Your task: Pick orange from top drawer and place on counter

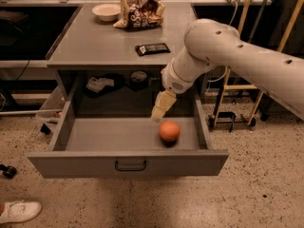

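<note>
Camera view: cream gripper (156, 116), fingers apart, hangs just beside smooth round orange (169, 130) in grey metal top drawer (114, 136).

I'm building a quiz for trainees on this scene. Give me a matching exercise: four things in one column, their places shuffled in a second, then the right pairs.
Things:
1. orange
2. white bowl
3. gripper
4. white shoe

Places:
A. on the floor, lower left corner of the view
B. inside the open top drawer, right of its middle
C. above the drawer's floor, just up and left of the orange
D. at the back of the counter, left side

Pairs: 1-B, 2-D, 3-C, 4-A
</note>
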{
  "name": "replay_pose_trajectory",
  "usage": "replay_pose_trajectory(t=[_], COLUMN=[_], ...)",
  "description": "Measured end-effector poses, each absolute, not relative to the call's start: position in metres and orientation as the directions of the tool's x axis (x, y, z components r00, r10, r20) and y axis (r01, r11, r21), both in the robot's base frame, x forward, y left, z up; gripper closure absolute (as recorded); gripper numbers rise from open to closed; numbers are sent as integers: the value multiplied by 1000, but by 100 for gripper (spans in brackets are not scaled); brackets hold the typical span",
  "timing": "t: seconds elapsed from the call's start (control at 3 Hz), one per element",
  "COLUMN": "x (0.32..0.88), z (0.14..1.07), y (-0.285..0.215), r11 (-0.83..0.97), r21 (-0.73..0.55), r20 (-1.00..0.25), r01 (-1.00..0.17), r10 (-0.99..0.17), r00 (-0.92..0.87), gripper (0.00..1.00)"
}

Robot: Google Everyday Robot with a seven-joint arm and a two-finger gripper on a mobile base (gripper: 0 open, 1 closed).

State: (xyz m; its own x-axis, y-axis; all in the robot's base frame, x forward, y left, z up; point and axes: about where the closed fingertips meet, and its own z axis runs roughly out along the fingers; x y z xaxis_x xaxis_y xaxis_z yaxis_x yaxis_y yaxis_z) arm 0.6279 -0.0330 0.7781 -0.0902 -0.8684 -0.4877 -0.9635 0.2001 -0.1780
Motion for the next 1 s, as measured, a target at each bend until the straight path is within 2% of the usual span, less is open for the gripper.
replay_pose_trajectory(t=[1.0], x=[643], z=[677], y=[-119], r11=[317], r21=[-201], r20=[-458], r01=[-927], r10=[-867], r00=[-197], gripper=[0])
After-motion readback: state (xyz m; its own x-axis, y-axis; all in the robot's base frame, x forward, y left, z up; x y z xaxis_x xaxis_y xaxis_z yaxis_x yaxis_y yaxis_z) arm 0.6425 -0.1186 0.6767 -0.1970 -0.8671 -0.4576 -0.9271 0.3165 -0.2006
